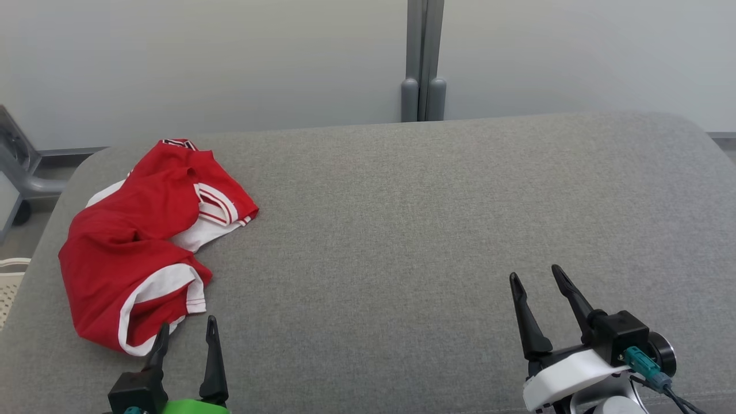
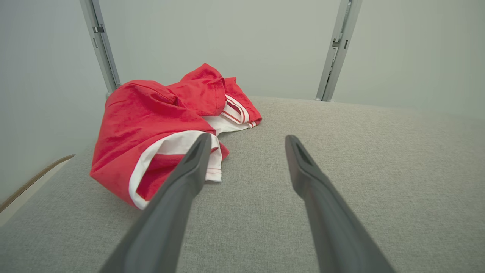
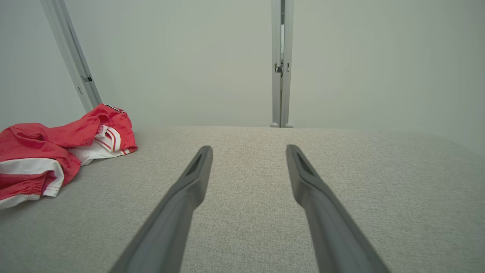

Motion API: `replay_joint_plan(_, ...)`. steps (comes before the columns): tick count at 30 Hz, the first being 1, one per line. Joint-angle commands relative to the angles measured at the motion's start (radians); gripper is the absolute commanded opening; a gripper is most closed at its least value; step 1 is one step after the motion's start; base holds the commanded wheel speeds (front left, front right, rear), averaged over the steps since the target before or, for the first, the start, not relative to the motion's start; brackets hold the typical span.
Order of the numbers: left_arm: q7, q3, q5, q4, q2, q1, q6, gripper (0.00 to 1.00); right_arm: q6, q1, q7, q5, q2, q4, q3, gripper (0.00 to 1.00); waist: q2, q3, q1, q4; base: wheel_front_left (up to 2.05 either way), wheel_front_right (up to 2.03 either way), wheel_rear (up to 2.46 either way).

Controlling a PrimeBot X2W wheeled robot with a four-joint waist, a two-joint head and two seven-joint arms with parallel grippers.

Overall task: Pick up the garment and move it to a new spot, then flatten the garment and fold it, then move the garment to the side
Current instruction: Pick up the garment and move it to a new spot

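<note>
A crumpled red garment with white trim lies in a heap on the left side of the grey padded surface. My left gripper stands open at the lower left, its fingertips just short of the garment's near edge. In the left wrist view the garment sits ahead and to the left of the open left gripper, with nothing between the fingers. My right gripper is open at the lower right, far from the cloth. The right wrist view has the garment at its left edge, beyond the open right gripper.
A pale wall with a vertical grey post stands behind the surface. A grey metal frame and floor lie off the left edge. The rounded far right corner marks the surface's limit.
</note>
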Motion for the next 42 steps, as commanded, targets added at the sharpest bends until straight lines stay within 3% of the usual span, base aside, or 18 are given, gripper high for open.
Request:
replay_joint_plan(1,-0.003,-0.001,-0.005,-0.005,0.009,-0.001,0.004,1.0,0.0,0.008,-0.003,0.006,-0.004,0.002,-0.002,1.0,-0.0001,0.0,0.0,0.007,0.0,0.0,0.0)
replay_joint_plan(9,-0.002,-0.013,-0.002,-0.014,0.008,-0.016,0.007,1.0,0.0,0.017,-0.003,0.023,-0.004,0.007,-0.004,1.0,-0.0001,-0.001,0.0,0.089,0.0,0.0,0.0)
replay_joint_plan(19,-0.002,-0.02,-0.012,-0.016,0.014,-0.014,0.01,1.0,0.0,0.012,-0.003,0.034,-0.004,0.003,0.001,1.0,-0.0001,-0.001,0.0,0.307,0.0,0.0,0.0)
replay_joint_plan(25,0.006,-0.019,-0.027,-0.026,0.018,-0.003,0.008,1.0,0.0,0.0,-0.003,0.044,-0.004,0.01,0.016,1.0,-0.0001,0.001,0.0,0.384,0.0,0.0,0.0)
replay_joint_plan(32,0.029,-0.014,-0.035,-0.044,0.034,-0.019,0.006,1.0,0.0,-0.004,-0.003,0.047,-0.005,0.02,0.029,1.0,-0.0001,0.004,0.0,0.376,0.0,0.0,0.0)
replay_joint_plan(42,0.101,0.002,-0.041,-0.019,0.096,-0.107,-0.01,1.0,0.0,-0.01,-0.003,0.023,-0.004,0.027,0.017,1.0,-0.0001,0.018,0.0,0.254,0.0,0.0,0.0)
